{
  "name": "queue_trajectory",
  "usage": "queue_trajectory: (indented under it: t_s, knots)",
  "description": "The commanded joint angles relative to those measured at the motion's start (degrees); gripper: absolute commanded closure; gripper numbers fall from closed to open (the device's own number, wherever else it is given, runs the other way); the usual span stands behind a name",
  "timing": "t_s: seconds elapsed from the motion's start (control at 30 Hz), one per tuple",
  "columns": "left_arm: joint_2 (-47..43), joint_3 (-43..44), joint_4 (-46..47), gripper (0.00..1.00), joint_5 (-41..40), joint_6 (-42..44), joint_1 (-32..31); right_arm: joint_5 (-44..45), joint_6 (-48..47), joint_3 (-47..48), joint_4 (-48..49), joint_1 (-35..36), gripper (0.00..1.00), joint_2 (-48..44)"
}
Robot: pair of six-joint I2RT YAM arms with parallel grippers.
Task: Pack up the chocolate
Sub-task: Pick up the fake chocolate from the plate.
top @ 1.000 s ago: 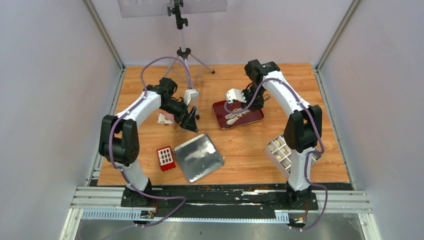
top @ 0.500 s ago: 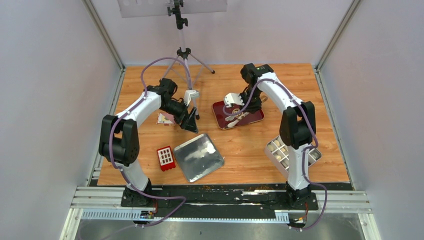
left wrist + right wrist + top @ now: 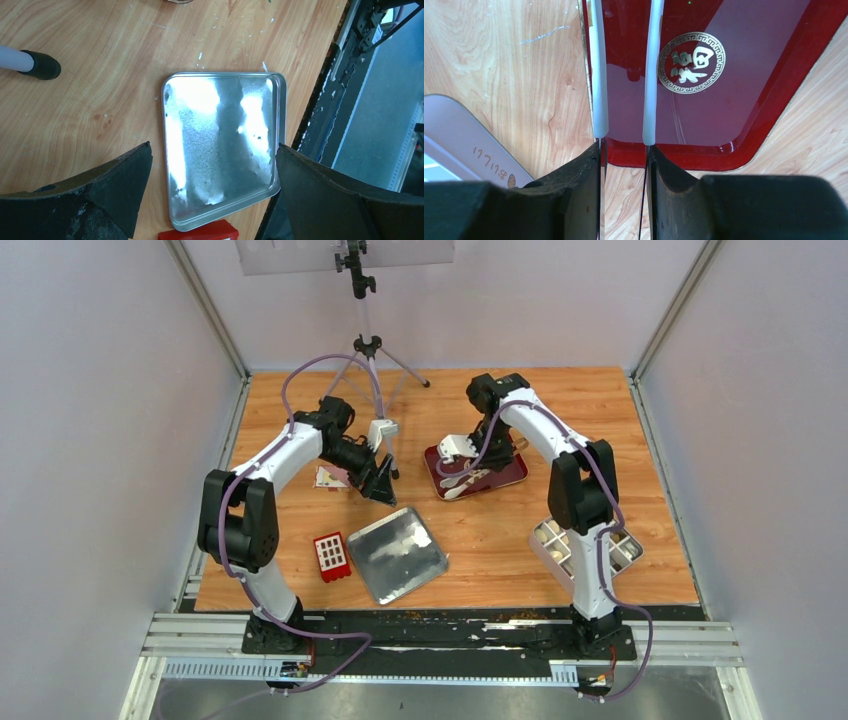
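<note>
Orange-brown wood grain covers the table, boxed in by pale grey walls, with a tripod at the upper middle of the overhead view. A silver lid lies at lower centre, with a red block just to its left. The left arm bends in from the lower left, and the left gripper hangs above the lid with its jaws wide apart. The right arm arches up to the dark red tray at upper centre. The right gripper is clamped on white tongs, whose prongs are parted over the tray's left edge. The chocolate sits in a divided tin at lower right, partly hidden by that arm.
</note>
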Motion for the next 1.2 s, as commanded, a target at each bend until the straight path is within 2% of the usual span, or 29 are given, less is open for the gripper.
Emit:
queue_trajectory:
  t_s: [0.0,0.33,0.73,0.93,1.17]
  knots:
    - [-0.6,0.1,0.8,0.0,1.6,-0.8,0.0,2.5,-1.9,2.4,-2.1,0.1,0.67,0.1]
    - [-0.2,0.4,1.0,0.0,2.1,-0.9,0.0,5.1,-2.1,2.0,-2.5,0.0,0.67,-0.3]
    - [0.1,0.6,1.0,0.0,2.8,-1.1,0.0,5.6,-0.5,2.9,-2.1,0.1,0.87,-0.4]
    - [0.4,1.0,0.9,0.0,3.2,-1.3,0.0,4.4,1.0,5.3,-2.8,0.0,0.92,-1.9]
    - [0.8,1.3,0.8,0.0,3.4,-1.3,0.0,4.4,2.3,5.5,-4.1,-0.8,0.93,-5.2]
